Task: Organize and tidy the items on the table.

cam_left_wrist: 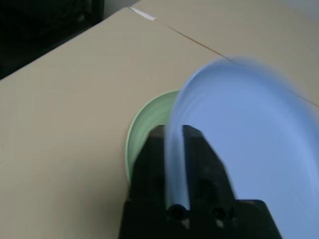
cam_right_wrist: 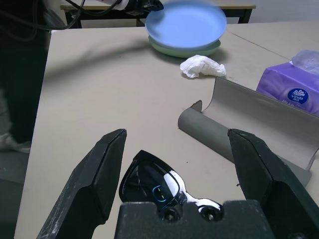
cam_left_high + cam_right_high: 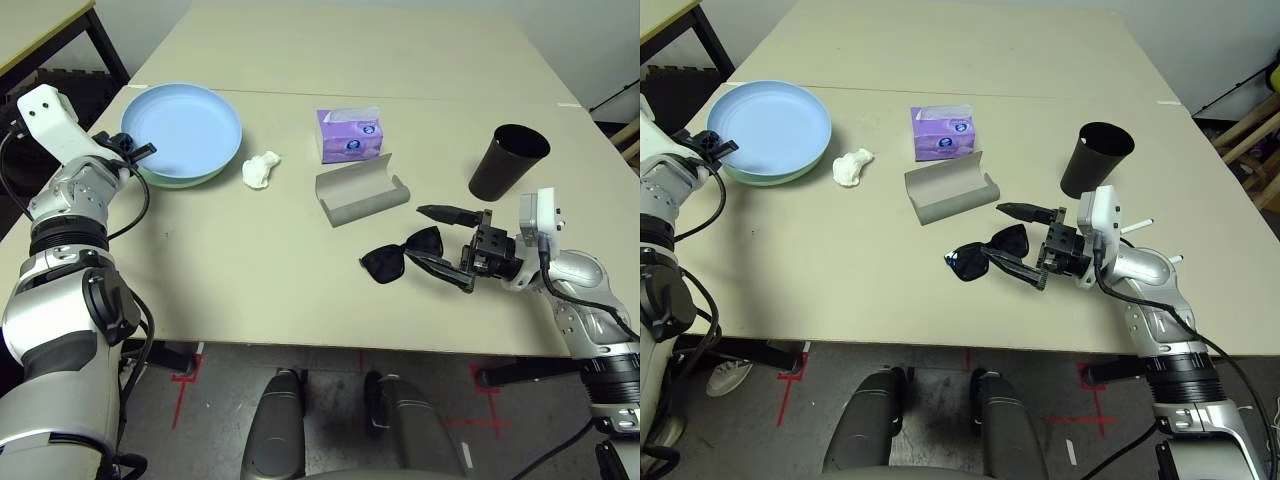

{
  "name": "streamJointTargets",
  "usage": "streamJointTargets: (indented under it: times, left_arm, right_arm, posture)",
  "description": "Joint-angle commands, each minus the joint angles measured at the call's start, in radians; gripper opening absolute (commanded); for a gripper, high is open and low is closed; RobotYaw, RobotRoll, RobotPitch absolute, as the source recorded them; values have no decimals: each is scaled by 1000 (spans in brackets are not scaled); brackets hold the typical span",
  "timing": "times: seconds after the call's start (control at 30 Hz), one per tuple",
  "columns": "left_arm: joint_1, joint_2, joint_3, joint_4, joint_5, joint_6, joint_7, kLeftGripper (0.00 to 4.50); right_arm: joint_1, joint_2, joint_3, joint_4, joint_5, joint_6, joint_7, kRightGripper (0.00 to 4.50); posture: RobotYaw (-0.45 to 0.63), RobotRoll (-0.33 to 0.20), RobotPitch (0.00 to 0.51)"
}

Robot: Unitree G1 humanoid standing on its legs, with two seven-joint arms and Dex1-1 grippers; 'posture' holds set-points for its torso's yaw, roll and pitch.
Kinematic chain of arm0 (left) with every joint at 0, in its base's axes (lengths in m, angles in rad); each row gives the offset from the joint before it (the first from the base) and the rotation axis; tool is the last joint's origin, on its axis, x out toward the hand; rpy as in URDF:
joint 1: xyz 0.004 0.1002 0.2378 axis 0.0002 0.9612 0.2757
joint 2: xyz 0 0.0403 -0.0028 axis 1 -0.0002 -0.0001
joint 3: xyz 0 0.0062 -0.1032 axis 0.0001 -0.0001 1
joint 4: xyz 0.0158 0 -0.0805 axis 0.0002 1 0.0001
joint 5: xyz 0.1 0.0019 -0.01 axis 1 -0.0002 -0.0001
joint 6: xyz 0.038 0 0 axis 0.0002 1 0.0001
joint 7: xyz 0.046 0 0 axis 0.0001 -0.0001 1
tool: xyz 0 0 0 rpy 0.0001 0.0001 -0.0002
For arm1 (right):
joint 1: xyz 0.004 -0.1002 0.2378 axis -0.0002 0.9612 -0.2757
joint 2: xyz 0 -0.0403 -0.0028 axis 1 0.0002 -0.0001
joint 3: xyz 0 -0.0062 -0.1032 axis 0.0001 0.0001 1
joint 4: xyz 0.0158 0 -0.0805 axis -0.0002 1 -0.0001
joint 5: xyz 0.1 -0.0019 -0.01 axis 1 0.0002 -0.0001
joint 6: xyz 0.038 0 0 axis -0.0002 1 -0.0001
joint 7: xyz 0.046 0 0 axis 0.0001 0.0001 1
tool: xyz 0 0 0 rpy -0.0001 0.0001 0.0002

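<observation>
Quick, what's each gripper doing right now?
Left gripper: closed on the light blue plate rim.
Right gripper: open, black sunglasses on the table below its fingers.

You see right end effector (image 2: 172, 164) with fingers (image 2: 92, 181) spread wide, black sunglasses (image 2: 162, 186) lying below them on tabletop (image 2: 99, 89). Grey oblong glasses case (image 2: 244, 127) open just beyond, purple tissue box (image 2: 291, 89) behind it. Crumpled white tissue wad (image 2: 202, 66) near stacked plates: light blue plate (image 2: 185, 22) on pale green plate (image 2: 184, 50). Left end effector (image 2: 142, 6) at blue plate's rim.
</observation>
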Motion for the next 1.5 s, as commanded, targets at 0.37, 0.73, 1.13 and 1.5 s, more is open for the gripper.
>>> streamJointTargets:
  times: [0.37, 0.73, 1.13, 1.5]
  left_arm:
    - [-4, -9, -58, -12, 48, -46, -51, 4487]
    - [120, -44, -333, -283, 122, -116, -653, 4487]
    - [165, -69, -368, -330, 95, -93, -898, 4487]
    - [186, -83, -382, -323, 115, -86, -886, 4487]
  right_arm:
    - [21, -2, -25, 1, 14, -7, -8, 4500]
    - [32, 0, -31, -15, 12, -1, -31, 4500]
    - [29, 29, -59, -29, 3, 27, -183, 4500]
    - [33, 39, -52, -101, 2, 125, -269, 4500]
  posture:
    - [136, 0, 152]
    - [134, 0, 154]
    - [119, 0, 154]
    - [123, 0, 153]
